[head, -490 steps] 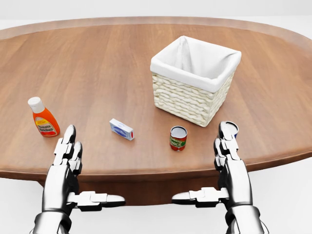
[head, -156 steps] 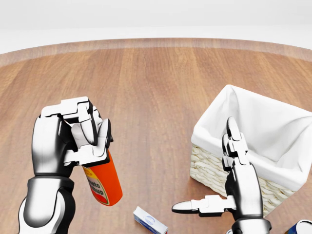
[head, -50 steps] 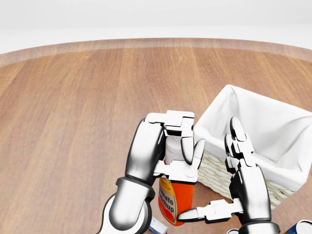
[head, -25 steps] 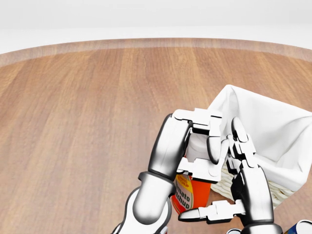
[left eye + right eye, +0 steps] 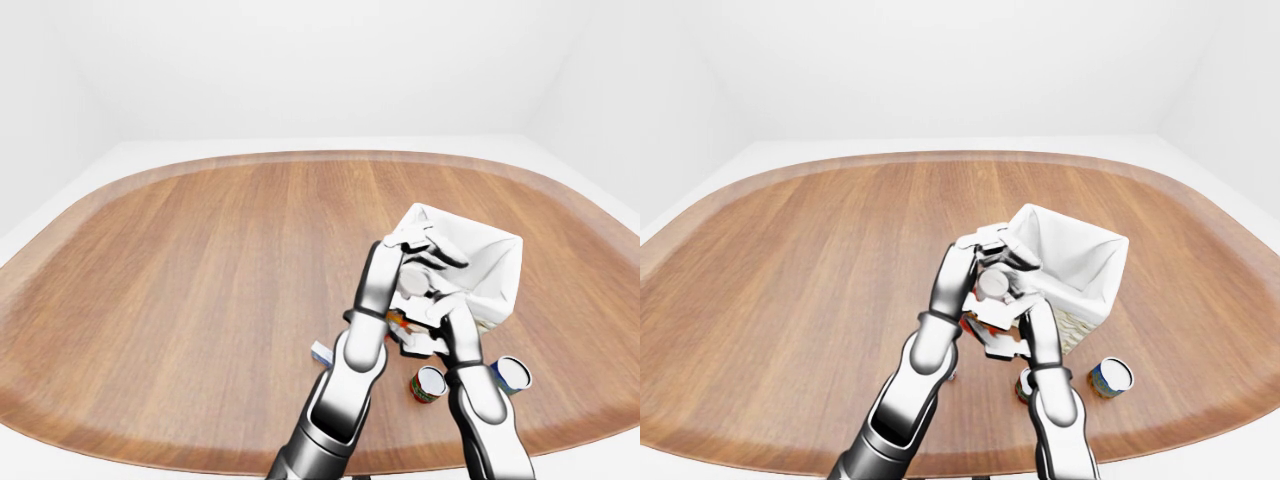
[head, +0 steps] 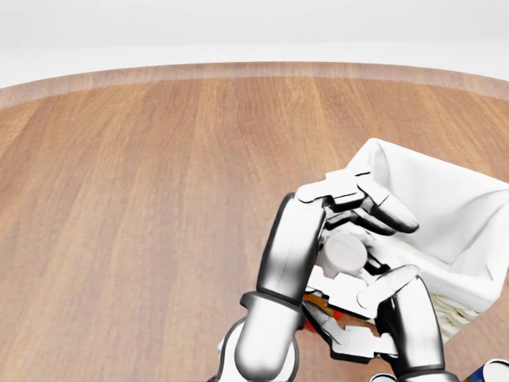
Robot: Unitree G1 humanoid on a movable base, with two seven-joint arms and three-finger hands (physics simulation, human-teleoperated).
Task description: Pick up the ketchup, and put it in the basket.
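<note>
**Spotter:** What's nearest you on the surface (image 5: 180, 300), and how many of each?

**Me:** Nearest the near edge I count two cans: a tomato can (image 5: 428, 383) with a red and green label, and just right of it a blue-labelled can (image 5: 512, 373). Left of them one small white-and-blue box (image 5: 321, 352) peeks out beside my left forearm. All three stand untouched; they aren't part of the job.

**Spotter:** And your hands?

**Me:** My right hand (image 6: 398, 314) sits low at the basket's near corner, fingers closed around the lower body of the ketchup bottle. I judge it is there to take the bottle over. My left hand (image 6: 338, 231) is above it, fingers clenched around the one ketchup bottle (image 6: 347, 251). The white cap faces the head camera, and a bit of orange body shows under the palm, so the bottle looks tipped toward me.

**Spotter:** Where's the bottle relative to the target?

**Me:** Off the surface, in both my hands, right at the near-left rim of the single wicker basket (image 5: 1075, 265) with its white cloth liner. I can't tell whether it's fully over the opening yet. I've carried it to my right hand so that hand can take it before my left lets go.
</note>
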